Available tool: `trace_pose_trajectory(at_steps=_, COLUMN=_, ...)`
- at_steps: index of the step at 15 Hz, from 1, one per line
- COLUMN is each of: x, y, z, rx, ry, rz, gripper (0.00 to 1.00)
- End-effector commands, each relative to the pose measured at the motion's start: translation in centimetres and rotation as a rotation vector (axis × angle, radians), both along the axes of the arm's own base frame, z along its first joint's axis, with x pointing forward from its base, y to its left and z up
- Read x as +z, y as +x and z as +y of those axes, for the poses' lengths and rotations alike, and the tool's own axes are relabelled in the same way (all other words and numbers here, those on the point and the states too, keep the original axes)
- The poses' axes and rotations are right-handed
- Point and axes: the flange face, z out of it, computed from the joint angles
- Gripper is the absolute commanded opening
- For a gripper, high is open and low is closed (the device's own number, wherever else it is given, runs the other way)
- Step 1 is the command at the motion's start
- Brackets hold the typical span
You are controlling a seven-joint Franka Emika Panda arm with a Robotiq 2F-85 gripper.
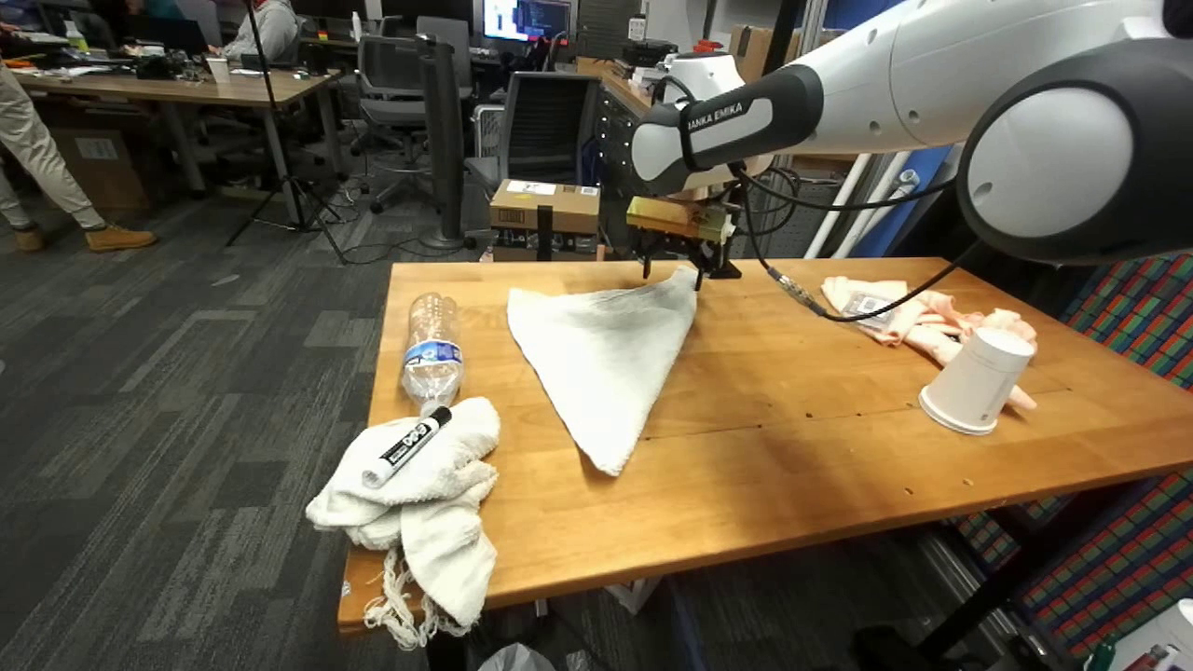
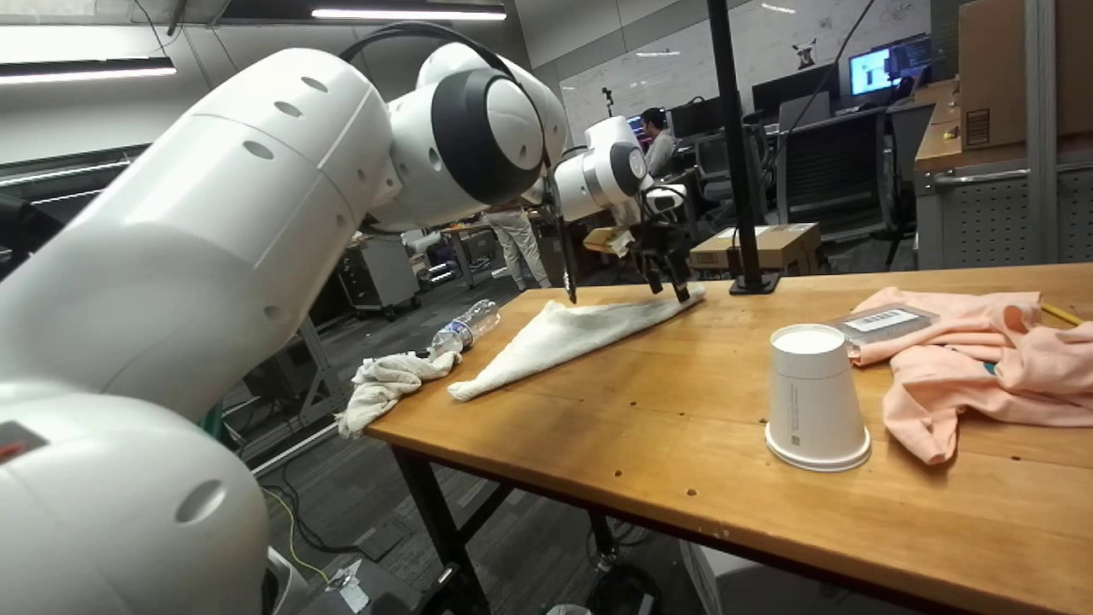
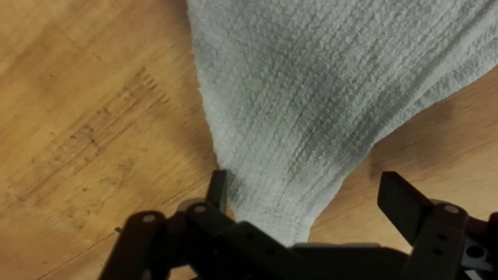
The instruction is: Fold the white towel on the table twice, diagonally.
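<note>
Gripper (image 1: 672, 274), in an exterior view: mine, near the far edge of the table (image 1: 792, 466).
Fingers (image 1: 645, 267): pointing down, apart from each other.
Towel (image 1: 601, 359): white, triangle on the table; one corner at my fingers, one off to frame-left of them, one toward the viewpoint.
Bottle (image 1: 433, 317): clear plastic, on its side, frame-left of my fingers, past the towel.
Cloth heap (image 1: 438, 485): off-white, fringed, well apart from my fingers, nearer the viewpoint, hanging over the table edge.
Marker (image 1: 407, 449): black cap, lying on the cloth heap.
Cup (image 2: 815, 401), in an exterior view: white, upside down, well apart from my fingers, nearer the viewpoint.
Pink cloth (image 2: 1025, 376): rumpled, just beside the cup, well off frame-right of my fingers.
Pack (image 2: 888, 322): barcode label up, on the pink cloth.
Yellow stick (image 2: 1061, 314): partly visible at the pink cloth, farther frame-right of my fingers.
Post (image 2: 740, 171): black, upright, near my fingers, frame-right.
Towel (image 2: 581, 333): spreads from under my fingers toward frame-left.
Fingers (image 3: 404, 206), wrist view: wide apart, towel's narrowing corner between them.
Towel (image 3: 295, 116), wrist view: edge just at my frame-left finger, touching or not I can't tell; table shows between towel and my frame-right finger. Tip of the corner hidden behind my gripper.
</note>
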Motion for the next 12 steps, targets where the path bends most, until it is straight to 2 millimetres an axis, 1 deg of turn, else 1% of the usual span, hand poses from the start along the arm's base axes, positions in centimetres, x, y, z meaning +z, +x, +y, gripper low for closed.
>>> trace_pose_trajectory(at_steps=1, x=0.0, y=0.6, z=-0.7, rx=-0.009, ry=0.025, rz=0.01, gripper=1.0)
trace_pose_trajectory(at_steps=4, x=-0.6, y=0.7, z=-1.0, rx=-0.018, ry=0.037, rz=0.018, gripper=1.0)
trace_pose_trajectory(at_steps=5, x=-0.8, y=0.7, z=-1.1, rx=-0.021, ry=0.04, rz=0.022, gripper=0.98)
trace_pose_trajectory(at_steps=6, x=-1.0, y=0.7, z=-1.1, rx=-0.023, ry=0.041, rz=0.024, gripper=0.75)
trace_pose_trajectory(at_steps=7, x=-1.1, y=0.6, z=-1.0, rx=-0.025, ry=0.043, rz=0.027, gripper=0.73)
trace_pose_trajectory(at_steps=8, x=-1.1, y=0.6, z=-0.8, rx=-0.025, ry=0.047, rz=0.028, gripper=0.68)
trace_pose_trajectory(at_steps=9, x=-0.8, y=0.6, z=-0.6, rx=-0.024, ry=0.051, rz=0.026, gripper=0.59)
trace_pose_trajectory(at_steps=12, x=0.0, y=0.5, z=0.4, rx=-0.01, ry=0.048, rz=0.02, gripper=0.35)
